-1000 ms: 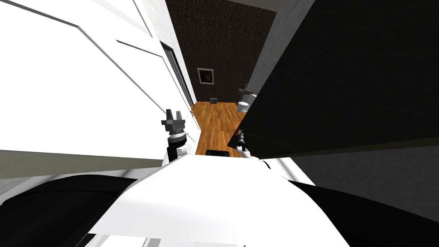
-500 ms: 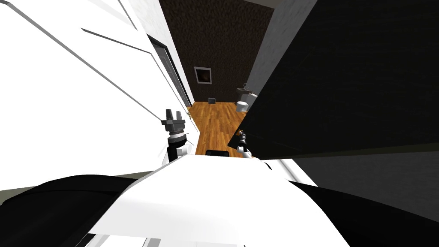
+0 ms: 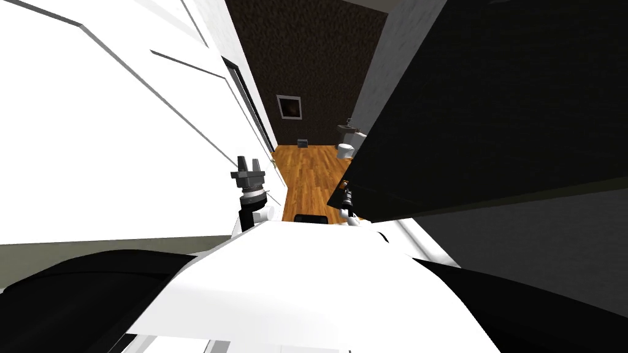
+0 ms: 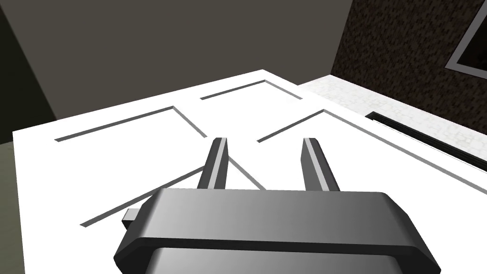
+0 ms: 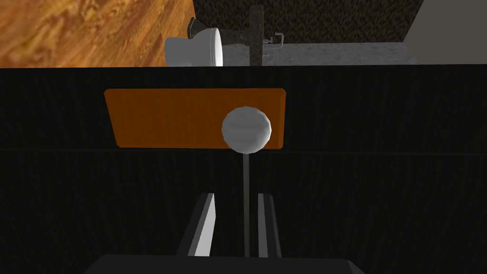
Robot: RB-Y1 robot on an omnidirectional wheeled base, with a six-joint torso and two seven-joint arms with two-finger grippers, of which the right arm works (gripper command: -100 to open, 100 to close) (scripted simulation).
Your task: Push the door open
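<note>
A big dark door [image 3: 490, 110] stands at my right, its edge swung over the doorway. My right gripper [image 3: 347, 197] sits low at that edge. In the right wrist view its two fingers rise close together with a thin grey rod showing between them [image 5: 235, 197], pointing at the dark door [image 5: 356, 190] just below a round grey knob [image 5: 246, 129] and an orange plate [image 5: 166, 119]. Whether the fingertips touch the door I cannot tell. My left gripper [image 3: 248, 161] is raised beside a white panelled door [image 3: 92, 135], open and empty [image 4: 265, 140].
A strip of wood floor [image 3: 310, 171] runs ahead between the two doors to a dark back wall with a framed picture [image 3: 289, 107]. A white toilet [image 3: 346, 150] and a sink [image 3: 348, 127] stand at the right of it, a small grey box [image 3: 302, 143] at the wall.
My head view has swayed a little. The dark door's near lower corner is about where it was. Both arms keep their pose.
</note>
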